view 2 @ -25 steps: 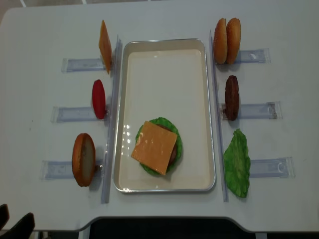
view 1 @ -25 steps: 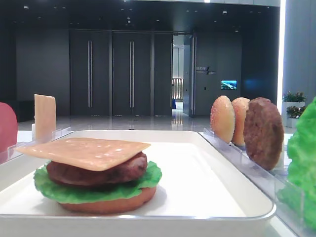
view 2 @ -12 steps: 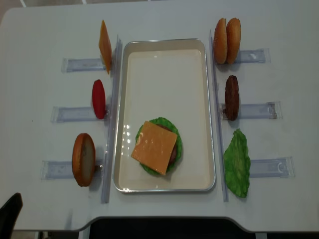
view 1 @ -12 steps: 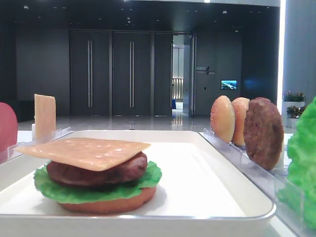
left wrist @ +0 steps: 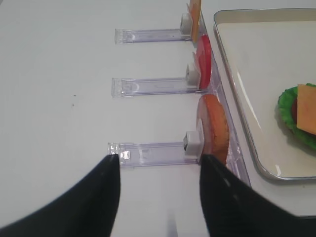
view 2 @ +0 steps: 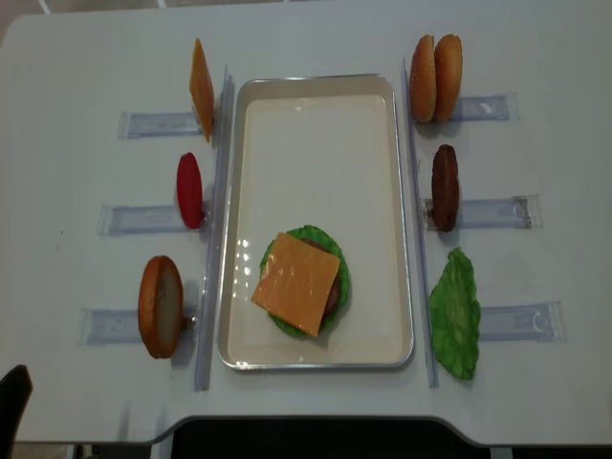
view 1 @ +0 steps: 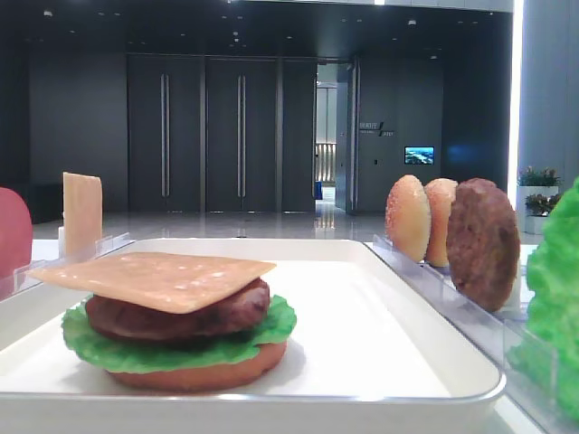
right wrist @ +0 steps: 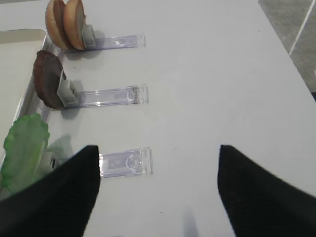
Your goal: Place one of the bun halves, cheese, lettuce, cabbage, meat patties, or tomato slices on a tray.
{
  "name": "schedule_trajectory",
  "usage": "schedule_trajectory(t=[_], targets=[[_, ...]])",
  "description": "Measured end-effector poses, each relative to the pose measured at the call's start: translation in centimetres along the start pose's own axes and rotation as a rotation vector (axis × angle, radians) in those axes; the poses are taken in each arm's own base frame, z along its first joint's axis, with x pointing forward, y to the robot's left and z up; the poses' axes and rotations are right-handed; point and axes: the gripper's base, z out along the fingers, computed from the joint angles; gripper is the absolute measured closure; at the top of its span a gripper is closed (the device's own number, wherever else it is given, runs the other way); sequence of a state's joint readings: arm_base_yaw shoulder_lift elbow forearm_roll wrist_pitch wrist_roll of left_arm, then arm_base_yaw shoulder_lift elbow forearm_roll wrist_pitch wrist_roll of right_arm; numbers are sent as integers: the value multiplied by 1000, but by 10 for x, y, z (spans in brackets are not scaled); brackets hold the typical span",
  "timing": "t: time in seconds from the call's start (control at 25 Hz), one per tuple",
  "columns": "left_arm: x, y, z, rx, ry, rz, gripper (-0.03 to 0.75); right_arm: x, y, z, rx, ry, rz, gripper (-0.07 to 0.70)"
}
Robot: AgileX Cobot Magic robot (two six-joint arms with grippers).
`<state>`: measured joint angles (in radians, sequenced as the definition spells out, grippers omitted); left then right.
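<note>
On the tray (view 1: pixel 362 298), low view, cheese (view 1: pixel 154 278) is sitting atop patty and lettuce; nothing is shifting since a second ago. Overhead, the stack is lying at 6 o'clock of the tray, and the left gripper (view 2: pixel 11 402) is holding still at the lower left. Wrist views: left gripper (left wrist: pixel 160 197) and right gripper (right wrist: pixel 158 192) are hanging wide, empty. Placement looks done.

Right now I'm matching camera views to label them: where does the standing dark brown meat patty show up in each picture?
Low front view: meat patty at right, upright in the clear rack.
Right wrist view: upper left, on edge beside the tray.
Left wrist view: not in it.
Overhead view: right of the tray, mid-height.
Shared landmark: the pair of bun halves just beyond it, also seen at and.
</note>
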<state>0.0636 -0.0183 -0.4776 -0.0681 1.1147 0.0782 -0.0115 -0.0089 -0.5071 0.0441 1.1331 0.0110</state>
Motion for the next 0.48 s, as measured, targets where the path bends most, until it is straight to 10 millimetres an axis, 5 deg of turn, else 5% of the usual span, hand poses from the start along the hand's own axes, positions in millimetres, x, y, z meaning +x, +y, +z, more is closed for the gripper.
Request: schedule_trajectory(t=[0.48], targets=[[0, 0, 0, -2, -1, 0, 326, 0, 0, 0, 0, 0, 0, 153]])
